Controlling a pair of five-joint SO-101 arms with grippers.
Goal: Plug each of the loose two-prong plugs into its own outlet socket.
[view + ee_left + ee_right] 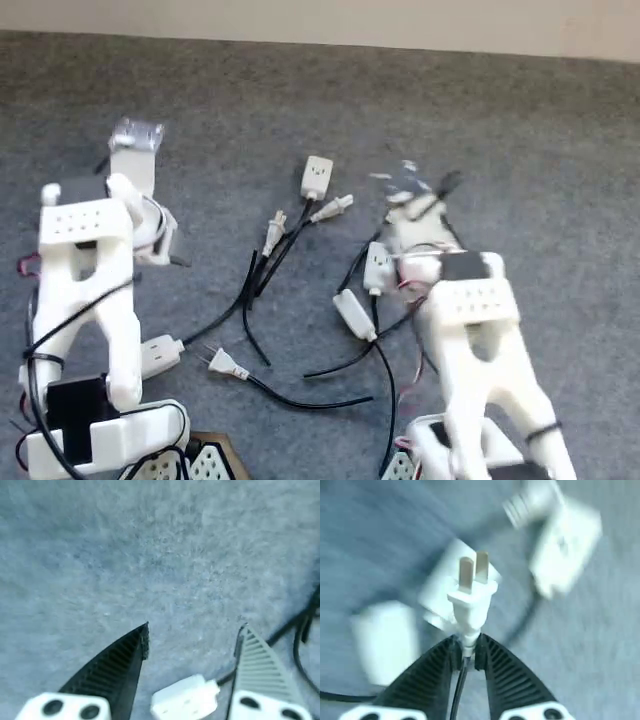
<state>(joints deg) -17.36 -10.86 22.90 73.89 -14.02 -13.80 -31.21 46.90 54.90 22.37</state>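
My right gripper (468, 642) is shut on the neck of a white two-prong plug (471, 597), prongs pointing away from me. Just beyond the prongs lies a white outlet socket (445, 577), with another socket (565, 542) farther off. In the high view this gripper (410, 190) hangs over the sockets (378, 265) right of centre. My left gripper (195, 630) is open over bare carpet, with a white corded piece (185, 697) below its base; in the high view it (135, 145) is at the far left. Loose plugs (275, 232) (228, 365) lie mid-carpet.
Black cords (255, 285) tangle across the middle of the grey carpet. A white socket (317, 177) lies at the back centre, another (160, 355) by the left arm's base, and one more (350, 312) near the right arm.
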